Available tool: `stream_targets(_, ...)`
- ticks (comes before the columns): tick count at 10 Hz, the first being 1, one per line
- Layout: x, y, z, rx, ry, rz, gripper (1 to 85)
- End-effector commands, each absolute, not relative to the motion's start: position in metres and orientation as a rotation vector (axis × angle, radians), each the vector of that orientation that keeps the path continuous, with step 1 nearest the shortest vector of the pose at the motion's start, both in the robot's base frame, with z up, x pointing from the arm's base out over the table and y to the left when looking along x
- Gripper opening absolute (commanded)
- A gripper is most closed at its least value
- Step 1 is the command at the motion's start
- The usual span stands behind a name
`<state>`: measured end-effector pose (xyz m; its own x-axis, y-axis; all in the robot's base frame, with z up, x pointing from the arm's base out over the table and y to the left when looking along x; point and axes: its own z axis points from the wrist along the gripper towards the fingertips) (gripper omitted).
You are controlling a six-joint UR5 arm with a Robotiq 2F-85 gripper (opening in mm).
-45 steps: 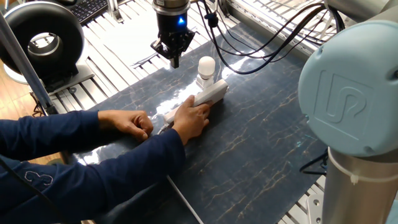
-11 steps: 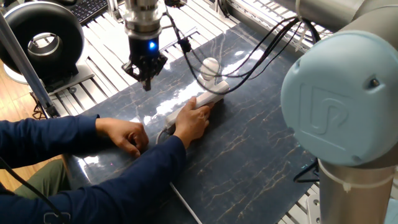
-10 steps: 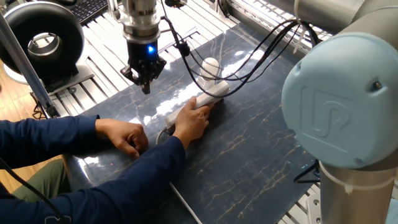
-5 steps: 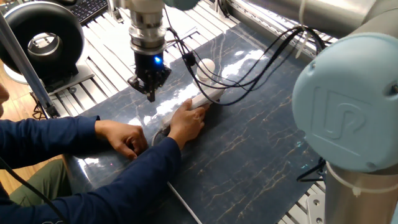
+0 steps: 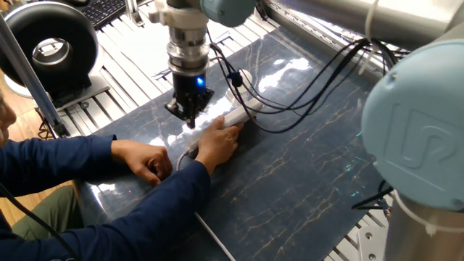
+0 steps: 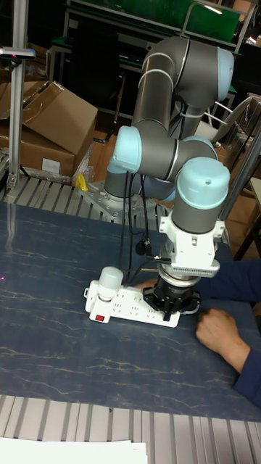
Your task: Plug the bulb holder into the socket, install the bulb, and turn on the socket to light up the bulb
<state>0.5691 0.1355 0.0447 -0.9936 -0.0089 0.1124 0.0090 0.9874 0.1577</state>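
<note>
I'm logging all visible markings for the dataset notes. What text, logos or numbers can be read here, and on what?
"UR" logo, embossed on the blue joint cap of the robot arm in the fixed view.
Markings on the socket: too small to read.
Cardboard box label: blurred.
Nothing else is readable.

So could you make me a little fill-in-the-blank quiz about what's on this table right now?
1. The white bulb stands upright on top of the power ____.
2. The switch at the strip's end near the bulb is coloured ____.
3. A person's hand rests on the strip, and the sleeve is dark ____.
4. The pincer hangs over the strip, pointing ____.

Missing words: strip; red; blue; down
</note>
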Motion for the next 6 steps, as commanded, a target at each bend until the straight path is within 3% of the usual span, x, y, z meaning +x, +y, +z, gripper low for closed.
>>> stream_targets(1, 0.5533, 0.1346, 0.0395, -0.002, -3.013, -0.246, 1.3)
stream_targets(6, 0.5503, 0.1360, 0.0453, -0.016, -3.006, -0.238, 1.3)
